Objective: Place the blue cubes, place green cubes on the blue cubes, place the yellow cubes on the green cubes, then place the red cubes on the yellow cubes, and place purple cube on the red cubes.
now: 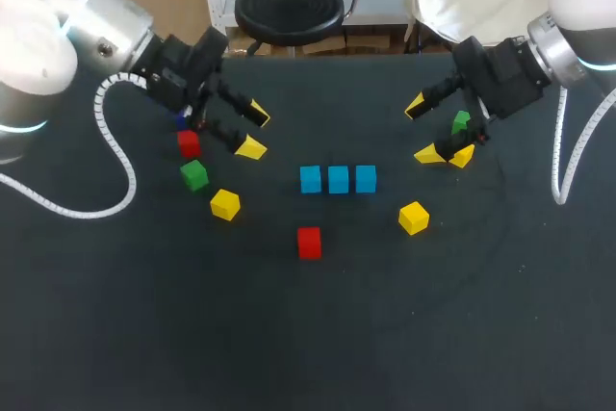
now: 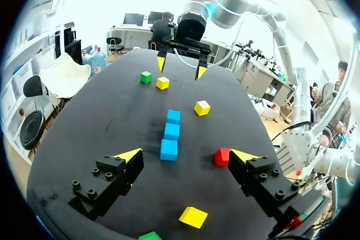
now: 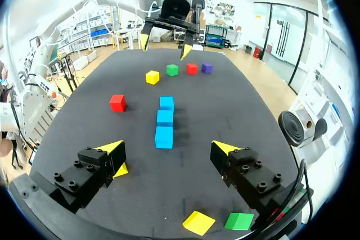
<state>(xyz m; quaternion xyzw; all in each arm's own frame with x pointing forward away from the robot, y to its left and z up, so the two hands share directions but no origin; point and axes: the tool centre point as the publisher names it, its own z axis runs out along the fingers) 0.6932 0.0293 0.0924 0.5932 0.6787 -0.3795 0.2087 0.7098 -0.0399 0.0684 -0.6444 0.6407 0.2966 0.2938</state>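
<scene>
Plainly, left claw (image 1: 254,132) spread wide, right claw (image 1: 422,130) spread wide

Robotics lab, test-bench setup. Two grey-white robot arms, the left arm (image 1: 58,36) and the right arm (image 1: 577,16), come in over one black table (image 1: 289,334). Cabling is exposed: a coiled white cable (image 1: 111,156) loops off the left arm and another hangs off the right. The left gripper (image 1: 254,132) and right gripper (image 1: 422,130) are black with yellow tips. Small plain cubes serve as props: blue cubes (image 1: 338,179) in a row, a red cube (image 1: 309,243) and a yellow cube (image 1: 224,204) loose nearby.
</scene>
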